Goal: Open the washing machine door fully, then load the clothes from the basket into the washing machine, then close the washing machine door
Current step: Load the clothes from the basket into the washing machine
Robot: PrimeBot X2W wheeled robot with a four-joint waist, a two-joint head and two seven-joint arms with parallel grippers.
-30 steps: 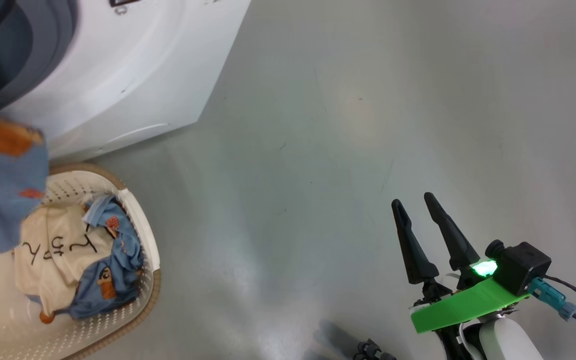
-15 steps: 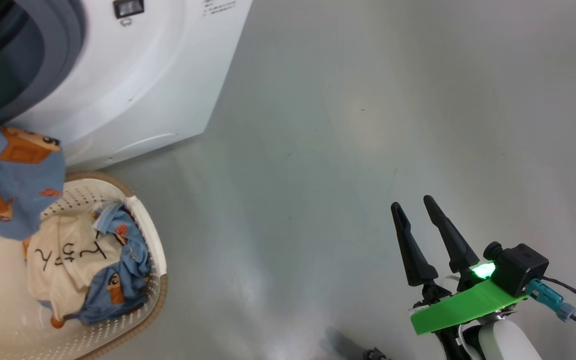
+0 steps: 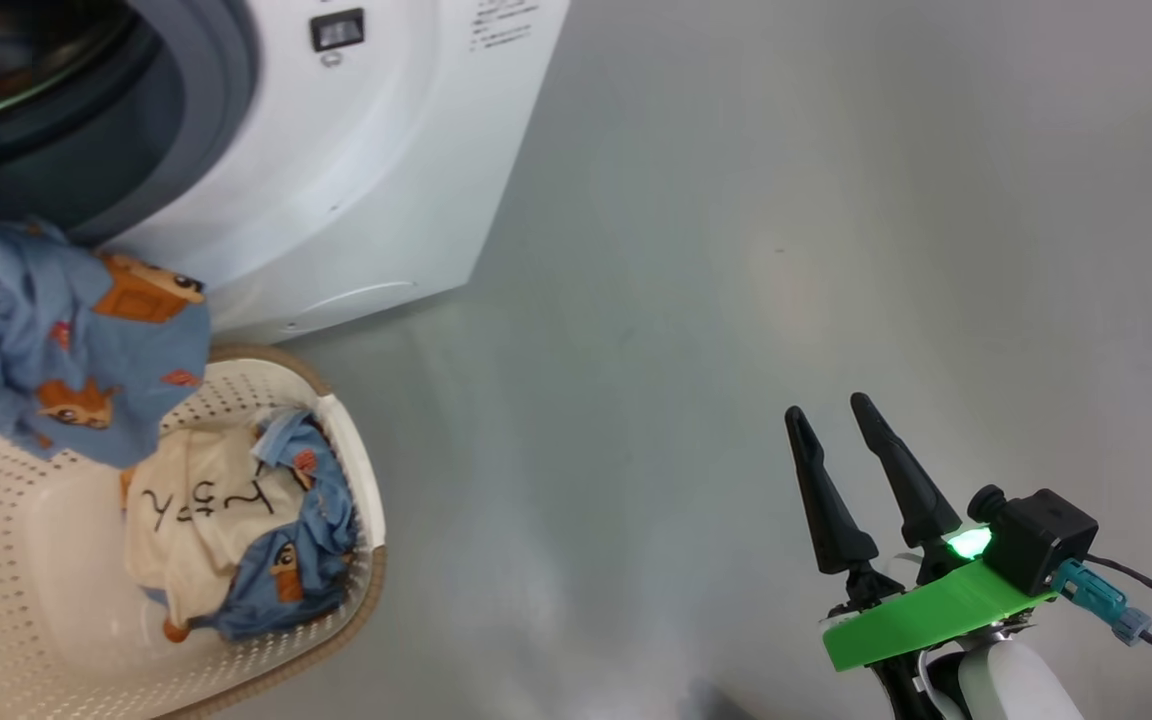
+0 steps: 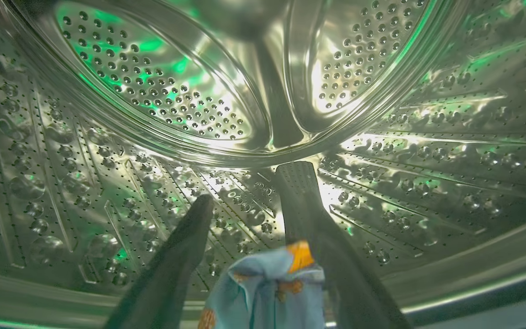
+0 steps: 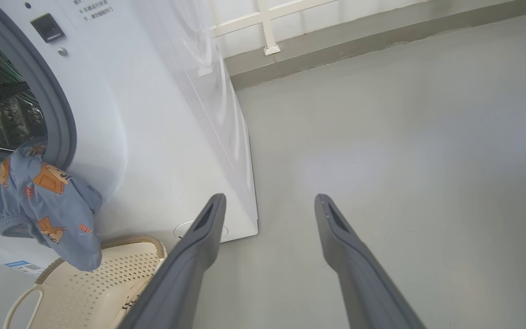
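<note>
Loading is partly done: the left claw (image 4: 250, 187), fingers apart inside the drum (image 4: 153, 91), has a blue garment (image 4: 267, 288) slack between them, trailing over the washer (image 3: 366, 150) lip at 9 o'clock; clothes (image 3: 206, 510) lie in the basket (image 3: 361, 470) at 8 o'clock; right claw (image 3: 826, 404) apart, idle; closure pending.

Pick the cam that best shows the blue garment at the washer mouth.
Right wrist view: the blue garment shows nearly whole, draped out of the washing machine mouth. Head view crops it at the left edge. Left wrist view catches one bunch inside the left gripper.
</note>
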